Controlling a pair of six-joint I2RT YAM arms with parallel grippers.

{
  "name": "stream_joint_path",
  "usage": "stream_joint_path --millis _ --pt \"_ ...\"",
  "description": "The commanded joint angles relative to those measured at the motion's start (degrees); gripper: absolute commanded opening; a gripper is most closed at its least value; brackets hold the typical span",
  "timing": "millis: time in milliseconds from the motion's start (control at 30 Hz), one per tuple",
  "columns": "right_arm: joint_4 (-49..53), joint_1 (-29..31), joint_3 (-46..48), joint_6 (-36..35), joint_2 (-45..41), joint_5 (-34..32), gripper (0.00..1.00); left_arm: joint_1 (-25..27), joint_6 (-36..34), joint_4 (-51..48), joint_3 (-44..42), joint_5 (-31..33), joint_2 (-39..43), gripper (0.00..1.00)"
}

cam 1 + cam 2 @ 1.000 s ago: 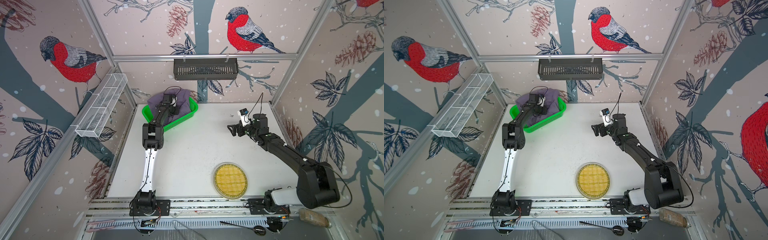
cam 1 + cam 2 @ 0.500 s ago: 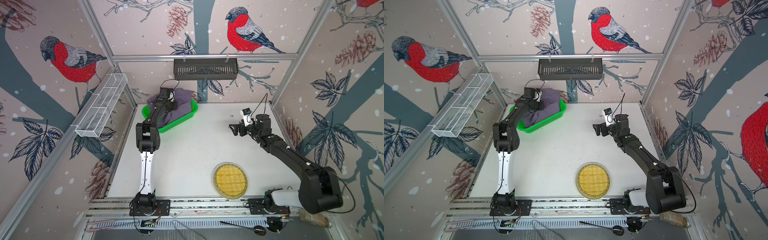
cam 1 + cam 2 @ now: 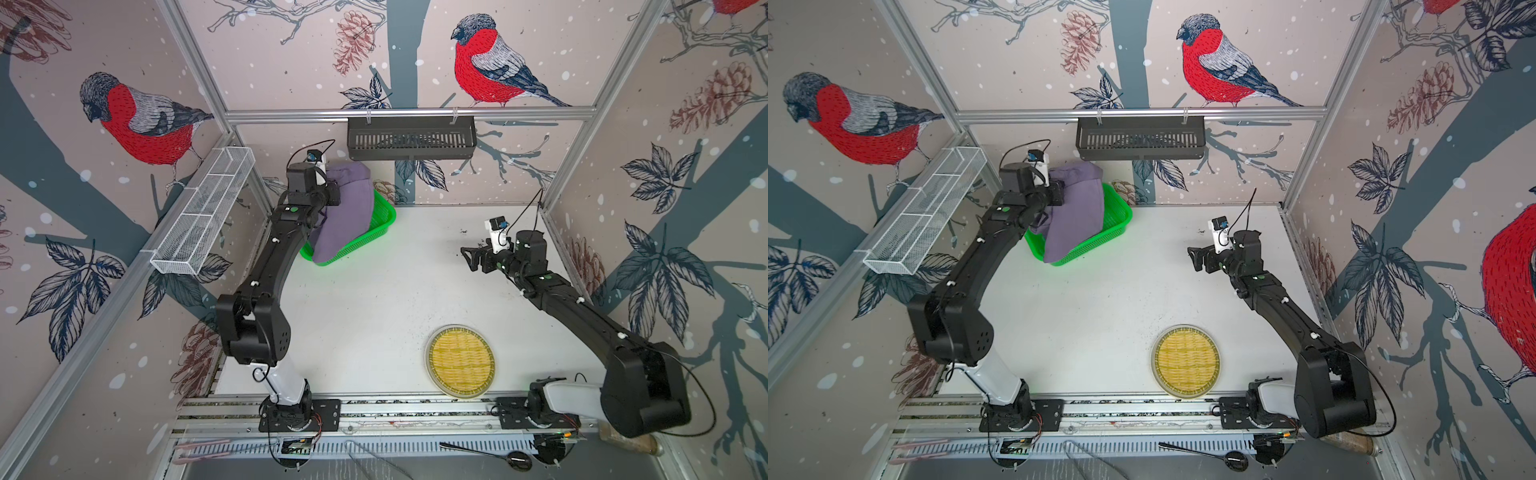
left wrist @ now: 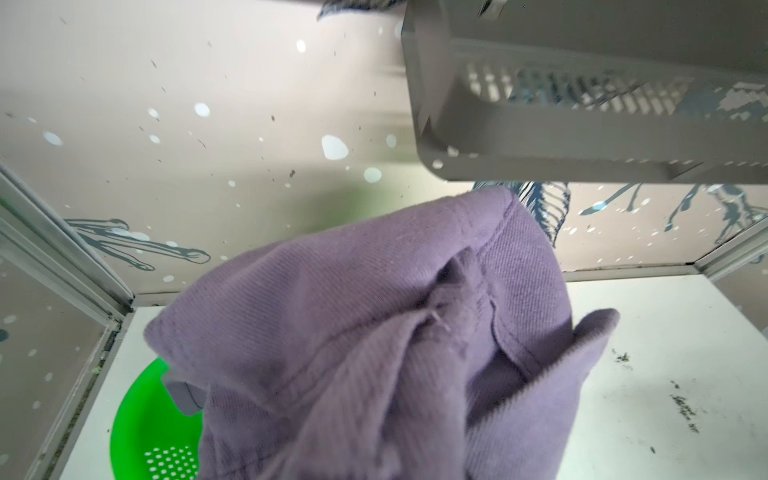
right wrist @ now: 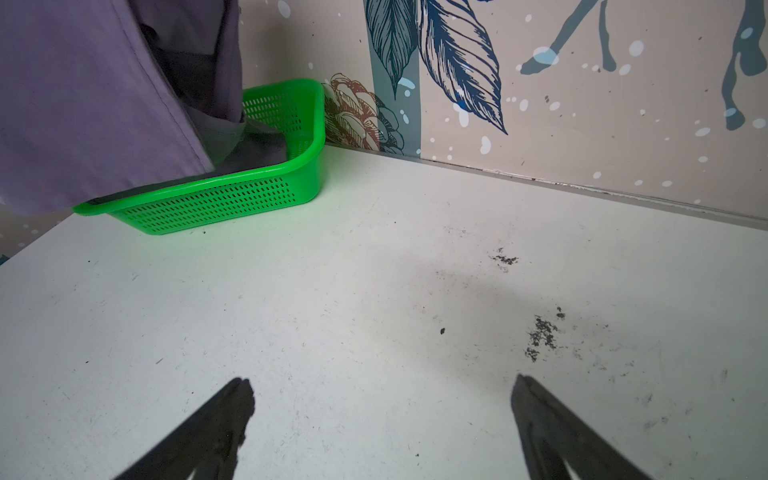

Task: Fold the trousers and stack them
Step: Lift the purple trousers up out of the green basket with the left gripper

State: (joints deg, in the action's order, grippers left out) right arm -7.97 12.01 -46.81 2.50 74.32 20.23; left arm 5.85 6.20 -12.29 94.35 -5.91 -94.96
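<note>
Two claws, one busy. My left gripper (image 3: 333,194) pinches a bunched fold of the purple trousers (image 3: 345,220), high over the far left corner. The cloth hangs lengthwise down into the green basket (image 3: 384,218). My right gripper (image 3: 471,257) hovers empty, jaws spread wide, well apart to the right, pointing towards the hanging cloth. The left arm is nearer by far.

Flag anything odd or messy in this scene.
Dark specks litter the white table at the back right. The trousers hang bunched from the left gripper, trailing over the rim of the green basket.
</note>
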Motion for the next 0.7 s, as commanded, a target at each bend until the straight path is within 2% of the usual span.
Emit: stream_joint_path --millis 0,167,267,400,533,667 --pt "-3.27 0.20 0.26 0.75 -0.32 1.28 1.00 0.05 0.42 7.22 -0.32 2.73 5.52 0.00" --pt "-4.38 1.06 0.37 1.01 0.03 1.74 1.00 0.20 0.04 2.07 4.62 0.93 11.18 0.00" --pt "-4.83 1.60 0.40 1.02 0.17 1.57 1.00 2.82 -2.23 -1.98 9.63 0.90 13.65 0.00" --pt "-5.36 2.04 0.49 1.10 0.45 1.33 1.00 10.74 -6.86 -5.06 16.41 3.49 16.23 0.00" --pt "-5.72 2.42 0.54 1.09 0.20 0.70 1.00 21.83 -12.83 -7.71 24.62 9.01 17.02 0.00" --pt "-6.07 2.49 1.04 1.32 -0.48 0.02 1.00 27.58 -13.95 -9.63 30.25 8.90 16.39 0.00"
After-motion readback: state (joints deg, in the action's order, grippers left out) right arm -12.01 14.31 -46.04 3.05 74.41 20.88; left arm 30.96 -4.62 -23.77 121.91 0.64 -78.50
